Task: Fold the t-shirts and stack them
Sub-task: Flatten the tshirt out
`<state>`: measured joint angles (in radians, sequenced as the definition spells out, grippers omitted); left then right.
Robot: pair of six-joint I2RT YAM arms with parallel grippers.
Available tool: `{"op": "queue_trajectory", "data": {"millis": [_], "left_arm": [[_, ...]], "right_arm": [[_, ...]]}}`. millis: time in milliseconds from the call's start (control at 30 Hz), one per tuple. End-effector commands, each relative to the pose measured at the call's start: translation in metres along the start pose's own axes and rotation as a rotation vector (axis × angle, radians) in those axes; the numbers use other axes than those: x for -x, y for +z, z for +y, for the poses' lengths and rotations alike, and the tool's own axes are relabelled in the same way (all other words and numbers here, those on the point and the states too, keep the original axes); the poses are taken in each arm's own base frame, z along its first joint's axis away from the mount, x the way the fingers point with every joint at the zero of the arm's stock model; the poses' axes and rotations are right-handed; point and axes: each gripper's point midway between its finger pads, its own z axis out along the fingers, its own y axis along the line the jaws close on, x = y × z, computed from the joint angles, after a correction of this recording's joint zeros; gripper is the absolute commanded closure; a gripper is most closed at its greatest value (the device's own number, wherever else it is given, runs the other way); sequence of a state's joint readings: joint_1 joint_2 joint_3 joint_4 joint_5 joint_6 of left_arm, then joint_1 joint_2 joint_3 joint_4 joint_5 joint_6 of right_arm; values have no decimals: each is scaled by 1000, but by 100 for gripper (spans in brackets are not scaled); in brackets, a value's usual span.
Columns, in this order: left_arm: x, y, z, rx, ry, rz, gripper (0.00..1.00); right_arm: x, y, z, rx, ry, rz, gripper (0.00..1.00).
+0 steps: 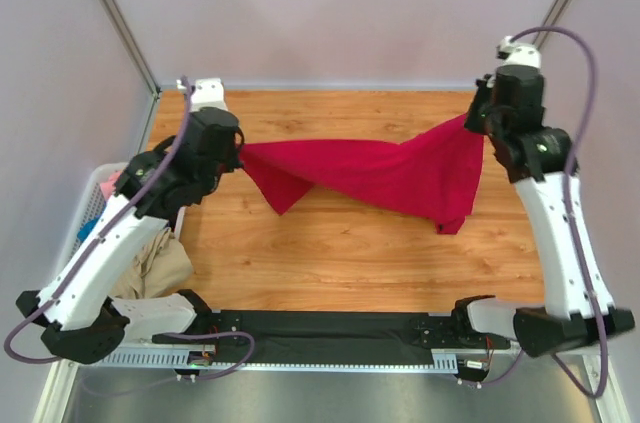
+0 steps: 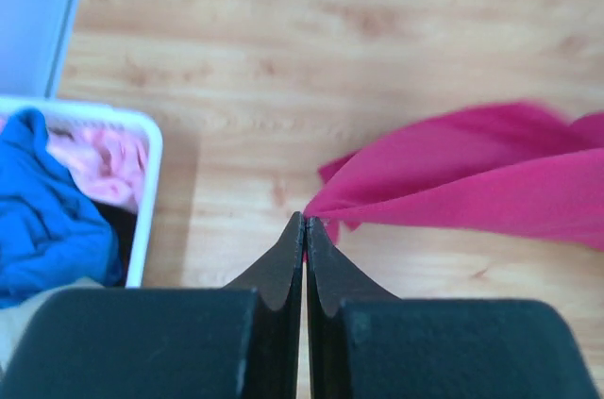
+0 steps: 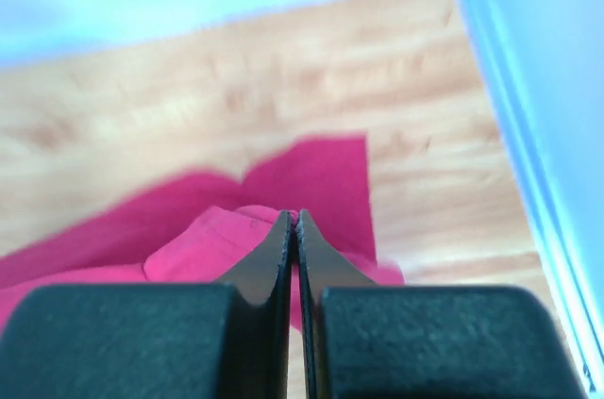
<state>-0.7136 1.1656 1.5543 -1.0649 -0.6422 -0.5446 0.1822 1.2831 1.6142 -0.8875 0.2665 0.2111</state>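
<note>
Crimson red cloth t-shirt stretched mid-frame above wooden tabletop, left fingers and right fingers clenched on its ends. Spreading step; next, probably lower it flat.

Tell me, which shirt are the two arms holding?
The crimson red t-shirt, stretched between the left gripper and right gripper; the blue shirt and pink shirt lie in the white basket.
</note>
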Motion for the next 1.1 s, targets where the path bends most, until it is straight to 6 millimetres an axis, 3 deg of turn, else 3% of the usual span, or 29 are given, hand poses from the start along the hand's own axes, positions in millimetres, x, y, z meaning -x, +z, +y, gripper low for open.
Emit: {"op": "queue_trajectory", "data": {"millis": [0, 67, 167, 200, 300, 333, 467, 567, 633, 767, 800, 867, 900, 967, 1000, 1067], "left_arm": [[57, -45, 27, 10, -39, -165, 100], [73, -66, 22, -88, -43, -234, 100], [82, -102, 4, -320, -56, -313, 100], [76, -110, -7, -410, -51, -308, 100], [82, -148, -5, -571, -95, -385, 100], [84, -161, -1, -608, -103, -411, 100], [94, -207, -13, -824, -67, -453, 100], [101, -221, -19, -880, -60, -458, 100], [105, -217, -22, -864, -35, -455, 100], [108, -181, -23, -720, 15, -455, 100], [108, -164, -18, -634, 18, -456, 100], [116, -137, -17, -510, 51, -482, 100], [110, -113, -25, -454, 90, -451, 100], [111, -86, -30, -382, 144, -440, 100], [105, -54, -35, -329, 171, -387, 100], [104, -24, -44, -333, 183, -357, 100]], "right_arm": [[70, -97, -26, -19, 82, -285, 100], [86, -144, -28, 51, 109, -391, 100], [99, -197, -25, 160, 110, -525, 100], [100, -228, -32, 184, 122, -595, 100], [104, -278, -38, 244, 108, -710, 100], [106, -309, -45, 264, 108, -786, 100], [112, -363, -53, 305, 88, -911, 100], [121, -378, -60, 280, 71, -957, 100], [129, -375, -66, 225, 61, -970, 100], [150, -336, -75, 78, 17, -956, 100], [151, -308, -71, 38, -31, -912, 100], [162, -283, -63, 21, -54, -913, 100], [157, -240, -50, 15, -100, -839, 100], [163, -206, -36, 26, -126, -832, 100], [154, -164, -25, 22, -168, -766, 100], [158, -130, -13, 29, -183, -774, 100]]}}
